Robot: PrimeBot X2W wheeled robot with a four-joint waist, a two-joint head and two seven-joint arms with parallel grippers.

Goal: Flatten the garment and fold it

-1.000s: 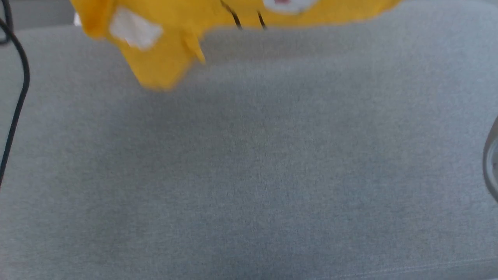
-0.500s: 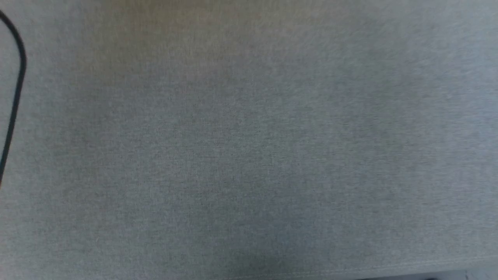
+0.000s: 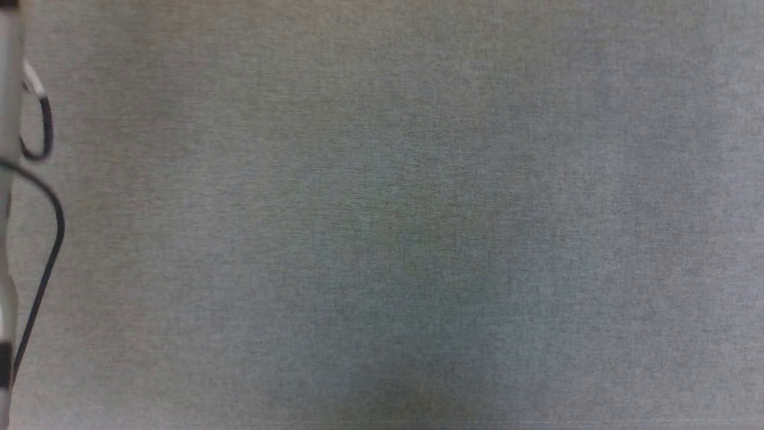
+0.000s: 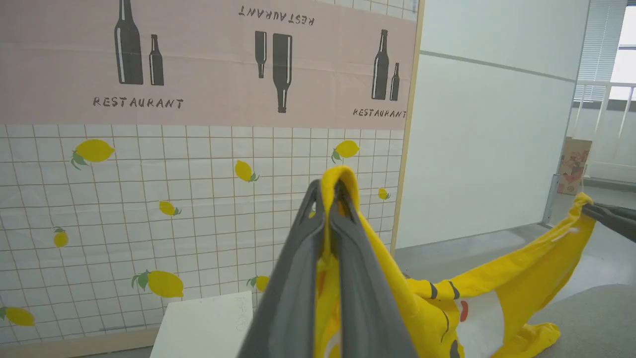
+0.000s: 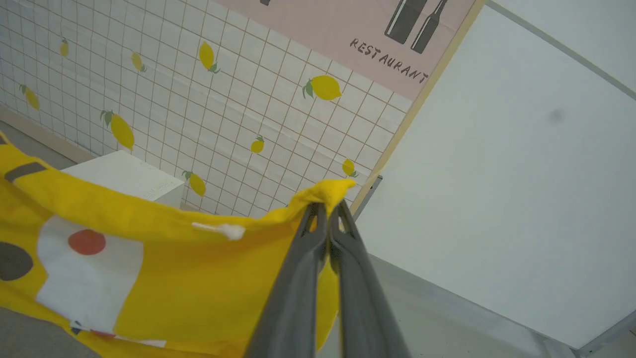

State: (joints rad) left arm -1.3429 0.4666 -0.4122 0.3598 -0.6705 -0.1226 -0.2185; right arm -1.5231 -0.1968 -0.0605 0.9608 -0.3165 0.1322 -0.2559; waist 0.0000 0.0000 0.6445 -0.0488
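The garment [image 4: 521,278] is a mustard-yellow T-shirt with a white patch, red dots and black lines. It hangs stretched in the air between my two grippers. In the left wrist view my left gripper [image 4: 327,189] is shut on a fold of its yellow edge. The cloth sags to the right toward my right gripper [image 4: 589,209], which pinches its far corner. The right wrist view shows my right gripper [image 5: 328,206] shut on a yellow corner, with the garment [image 5: 198,278] spreading down to the left. Its lower part reaches the grey surface [image 4: 591,318].
The head view looks down on a grey fabric surface [image 3: 382,239], with a black cable [image 3: 48,257] and a pale arm part [image 3: 7,119] at the left edge. Beyond stand a lemon-printed tiled wall [image 4: 149,199], a white box [image 4: 208,323] and a white partition [image 4: 487,149].
A second ago the garment's lower edge hung at the top of the head view; it has since gone out of that view. The picture shifted slightly, and a pale arm part now shows at left.
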